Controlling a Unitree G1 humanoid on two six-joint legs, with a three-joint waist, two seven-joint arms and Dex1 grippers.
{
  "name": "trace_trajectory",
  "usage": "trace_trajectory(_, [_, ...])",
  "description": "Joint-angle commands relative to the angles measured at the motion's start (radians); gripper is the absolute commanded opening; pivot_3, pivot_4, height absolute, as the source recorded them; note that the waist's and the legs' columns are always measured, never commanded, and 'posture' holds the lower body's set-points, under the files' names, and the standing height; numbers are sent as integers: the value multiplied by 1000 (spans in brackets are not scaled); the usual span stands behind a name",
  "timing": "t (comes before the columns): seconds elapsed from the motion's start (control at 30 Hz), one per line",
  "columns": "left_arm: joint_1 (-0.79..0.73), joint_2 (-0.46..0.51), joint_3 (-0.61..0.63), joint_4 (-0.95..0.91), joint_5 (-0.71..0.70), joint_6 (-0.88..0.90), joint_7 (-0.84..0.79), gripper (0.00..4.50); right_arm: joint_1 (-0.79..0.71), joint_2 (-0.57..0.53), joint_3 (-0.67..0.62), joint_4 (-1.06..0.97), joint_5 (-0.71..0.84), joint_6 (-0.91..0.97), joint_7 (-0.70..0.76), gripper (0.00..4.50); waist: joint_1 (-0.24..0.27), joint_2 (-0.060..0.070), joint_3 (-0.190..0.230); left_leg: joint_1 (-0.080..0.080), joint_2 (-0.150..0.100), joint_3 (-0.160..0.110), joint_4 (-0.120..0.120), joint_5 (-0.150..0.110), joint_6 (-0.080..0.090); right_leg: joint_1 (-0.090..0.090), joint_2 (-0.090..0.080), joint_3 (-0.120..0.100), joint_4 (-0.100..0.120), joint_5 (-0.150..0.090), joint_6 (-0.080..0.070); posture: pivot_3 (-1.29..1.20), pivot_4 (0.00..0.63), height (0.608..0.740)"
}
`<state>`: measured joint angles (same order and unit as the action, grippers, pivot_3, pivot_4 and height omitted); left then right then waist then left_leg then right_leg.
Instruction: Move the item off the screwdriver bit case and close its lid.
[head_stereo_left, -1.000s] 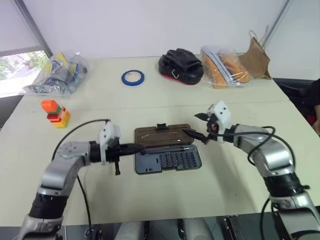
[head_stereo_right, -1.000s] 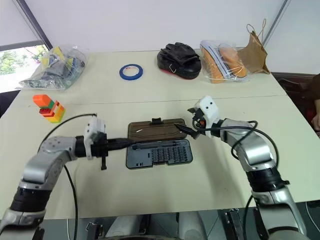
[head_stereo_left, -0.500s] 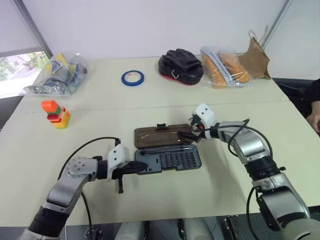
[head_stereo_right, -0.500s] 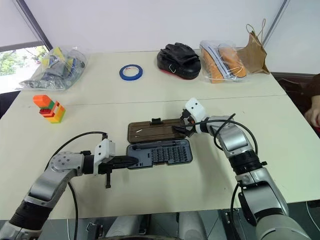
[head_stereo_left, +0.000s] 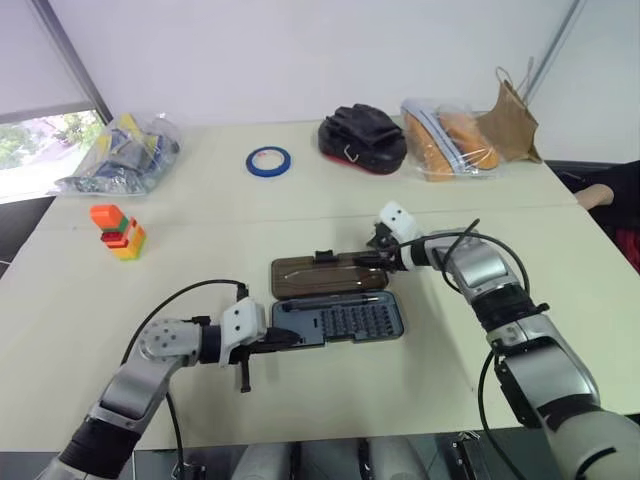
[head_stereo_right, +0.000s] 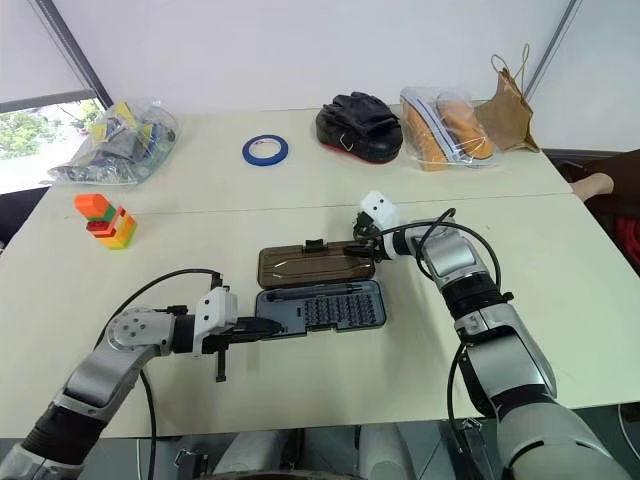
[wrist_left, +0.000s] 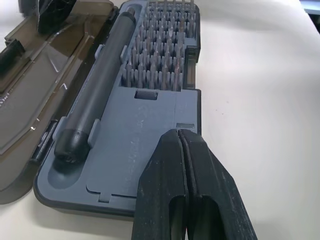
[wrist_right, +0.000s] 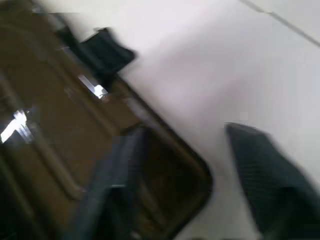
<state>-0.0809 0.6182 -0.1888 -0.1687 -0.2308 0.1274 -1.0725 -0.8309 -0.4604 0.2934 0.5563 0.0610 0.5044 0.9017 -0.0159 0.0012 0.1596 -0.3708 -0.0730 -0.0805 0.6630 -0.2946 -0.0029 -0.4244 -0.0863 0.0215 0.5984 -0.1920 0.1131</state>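
The screwdriver bit case lies open mid-table, its grey-blue bit tray nearer me and the dark brown lid flat on the table behind it. The item, a block stack with orange topmost, stands far off at the left on the bare table. My left gripper is shut with nothing in it, its tip at the tray's left end. At the lid's right end my right gripper is open; one of its fingers hangs over the lid, the other beyond the lid's corner.
Along the far side sit a blue tape ring, a black pouch, a clear bag of orange things and a brown paper bag. A clear bag of parts lies far left. A person's hand shows at the right edge.
My left gripper dropped from beside the lid to the tray's left end. My right gripper reached in and down to the lid's right end, its fingers now narrower.
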Motion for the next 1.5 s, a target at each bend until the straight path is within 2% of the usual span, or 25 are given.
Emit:
trace_trajectory(0.03, [30, -6, -19, 44, 17, 35, 24, 0, 7, 2, 48, 64, -50, -39, 59, 678, -1, 1, -4, 0, 0, 0, 0, 0, 0, 0, 0, 0, 0, 0, 0, 0, 150, 740])
trace_trajectory(0.07, [31, -14, -17, 51, 15, 36, 33, 0, 6, 6, 55, 70, -55, -55, 83, 359, -2, 0, -7, 1, 0, 0, 0, 0, 0, 1, 1, 0, 0, 0, 0, 0, 150, 740])
trace_trajectory(0.2, [31, -26, -20, 68, 22, 29, 41, 0, -1, 21, 59, 91, -82, -94, 123, 34, -10, 1, -7, 11, 3, 0, -4, 0, 0, 9, 4, 0, 0, -1, -2, 0, 150, 740])
trace_trajectory(0.27, [34, -31, -21, 75, 22, 31, 46, 0, -4, 26, 68, 112, -113, -145, 121, 34, -19, 0, -8, 22, 4, -1, -9, 0, 0, 16, 4, 0, -1, -6, -8, 0, 150, 740])
trace_trajectory(0.4, [38, -38, -21, 89, 22, 31, 53, 0, -9, 32, 60, 137, -144, -234, 110, 34, -30, 0, -8, 31, 5, -1, -16, 0, 0, 22, 5, 0, 1, -9, -9, 0, 150, 740])
trace_trajectory(0.87, [18, -51, -16, 120, 22, 31, 59, 0, 0, 53, 66, 201, -188, -394, 147, 16, -30, 0, -9, 32, 8, -1, -16, 0, 0, 22, 8, 0, 1, -10, -11, 0, 150, 740])
trace_trajectory(1.0, [26, -56, -11, 108, 15, 40, 68, 0, -13, 51, 46, 180, -201, -450, 102, 16, -32, 0, -9, 32, 10, -1, -16, 0, 0, 21, 9, 0, 1, -10, -12, 0, 150, 740])
trace_trajectory(1.17, [40, -64, -7, 87, 2, 59, 79, 0, 7, -22, 0, 20, -178, -507, 140, 16, -28, 1, -8, 31, 11, -1, -17, 0, 0, 20, 10, 0, 1, -10, -12, 0, 150, 740])
trace_trajectory(1.4, [49, -68, -3, 37, -33, 113, 93, 0, 93, -68, -70, -243, -120, -459, 138, 16, -27, 1, -6, 29, 11, 0, -17, 0, 0, 19, 9, 0, 0, -10, -12, 0, 150, 740])
trace_trajectory(1.5, [43, -72, 35, -13, -92, 171, 108, 0, 152, -80, -81, -346, -124, -448, 112, 16, -27, 1, -5, 27, 11, 0, -17, 0, 0, 17, 9, 0, 0, -11, -12, 0, 150, 740])
